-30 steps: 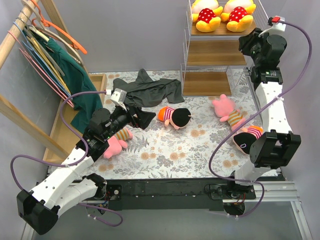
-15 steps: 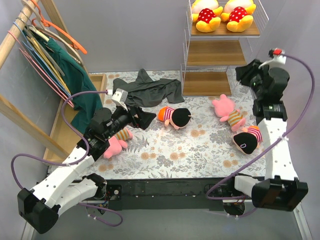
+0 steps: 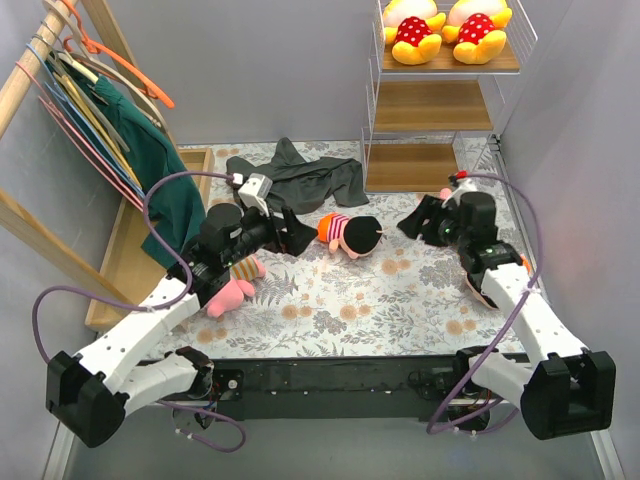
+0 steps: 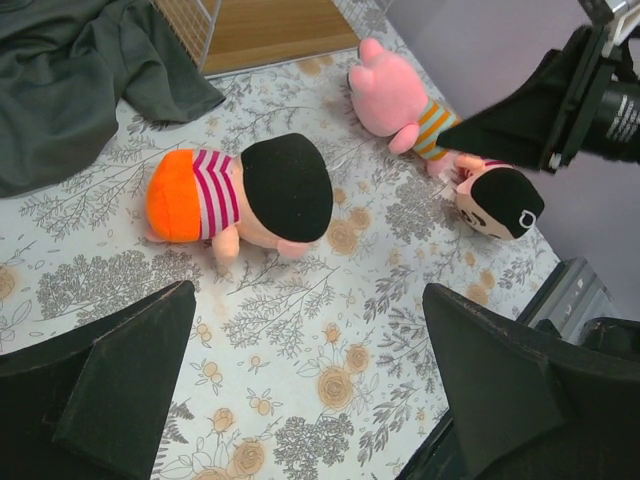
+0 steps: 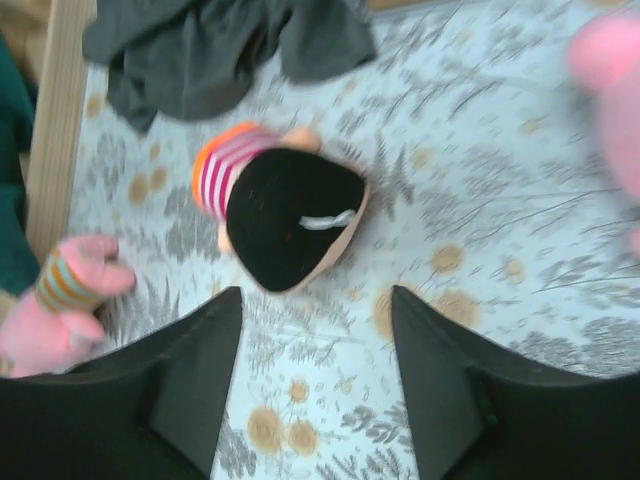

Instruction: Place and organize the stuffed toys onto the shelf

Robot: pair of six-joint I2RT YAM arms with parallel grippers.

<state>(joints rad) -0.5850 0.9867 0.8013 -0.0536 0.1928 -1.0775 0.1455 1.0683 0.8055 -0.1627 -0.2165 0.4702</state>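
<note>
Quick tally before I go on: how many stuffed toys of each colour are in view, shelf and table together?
Yellow dolls: 2
Pink dolls: 2
Black-haired dolls: 2
Total: 6

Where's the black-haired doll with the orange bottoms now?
Top view: the doll lies mid-table between the left end effector and right end effector, just in front of the grey garment.

Left gripper (image 3: 296, 236) points forward-right, jaws spread wide, empty. Right gripper (image 3: 413, 222) points left, jaws parted, empty.
</note>
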